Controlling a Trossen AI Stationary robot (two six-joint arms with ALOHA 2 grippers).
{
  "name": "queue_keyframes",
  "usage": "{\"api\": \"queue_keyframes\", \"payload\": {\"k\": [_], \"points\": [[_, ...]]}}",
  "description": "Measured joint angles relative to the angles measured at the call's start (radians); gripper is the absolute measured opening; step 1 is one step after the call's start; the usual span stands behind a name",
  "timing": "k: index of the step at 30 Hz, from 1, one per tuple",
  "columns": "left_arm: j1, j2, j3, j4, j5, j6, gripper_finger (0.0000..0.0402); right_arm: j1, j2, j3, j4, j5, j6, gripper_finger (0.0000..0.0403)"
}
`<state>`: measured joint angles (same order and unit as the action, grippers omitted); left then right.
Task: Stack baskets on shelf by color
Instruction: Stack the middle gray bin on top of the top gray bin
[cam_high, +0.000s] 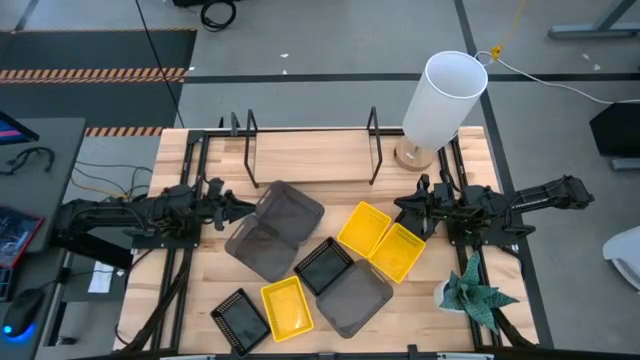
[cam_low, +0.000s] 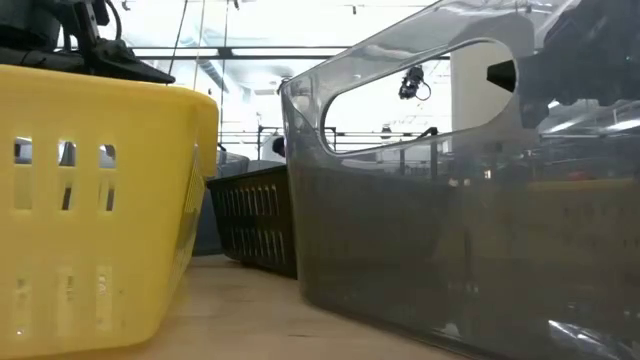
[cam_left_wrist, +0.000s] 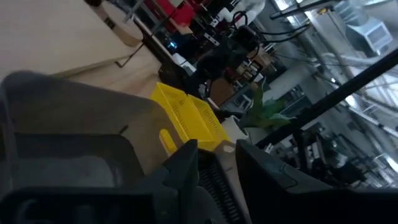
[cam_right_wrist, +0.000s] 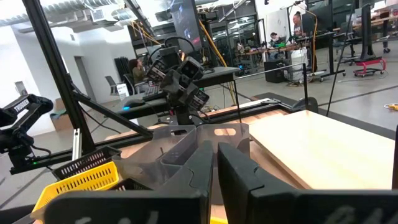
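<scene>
**Pincers level with the loose bins, shelf bare of them**

Left pincer (cam_high: 240, 207) hovers low by the bench's (cam_high: 200, 290) left edge, its fingers a little apart with nothing between them, the tips just beside the rim of a grey bin (cam_high: 292, 212). That bin overlaps a second grey bin (cam_high: 255, 252) lying nearer the front edge. Right pincer (cam_high: 405, 207) sits toward the right edge, fingers almost meeting and gripping nothing, just beside a yellow bin (cam_high: 365, 228) that touches another yellow bin (cam_high: 398, 250).

Mid-bench, a black mesh bin (cam_high: 322, 265) lies between the grey pair and the yellow pair. Along the front edge are a second mesh bin (cam_high: 240, 320), a third yellow bin (cam_high: 287, 305) and a third grey bin (cam_high: 355, 298), close together. Every bin seen from above shows only its own floor.

The shelf (cam_high: 310, 160) runs along the far edge, its wire uprights standing, with no bin on it. A white cylinder (cam_high: 445, 95) stands at the far right corner and a plant (cam_high: 475, 295) at the front right.
</scene>
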<state>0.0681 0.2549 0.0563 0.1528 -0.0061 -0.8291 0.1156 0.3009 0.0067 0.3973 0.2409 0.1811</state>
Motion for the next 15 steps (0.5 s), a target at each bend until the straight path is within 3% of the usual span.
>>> {"api": "queue_keyframes", "payload": {"k": [8, 15], "points": [[0.000, 0.000, 0.000, 0.059, 0.021, 0.000, 0.0117, 0.000, 0.000, 0.000, 0.000, 0.000, 0.000, 0.0028], [-0.084, 0.044, 0.026, 0.294, 0.053, 0.229, 0.0117, 0.000, 0.000, 0.000, 0.000, 0.000, 0.000, 0.0028]]}}
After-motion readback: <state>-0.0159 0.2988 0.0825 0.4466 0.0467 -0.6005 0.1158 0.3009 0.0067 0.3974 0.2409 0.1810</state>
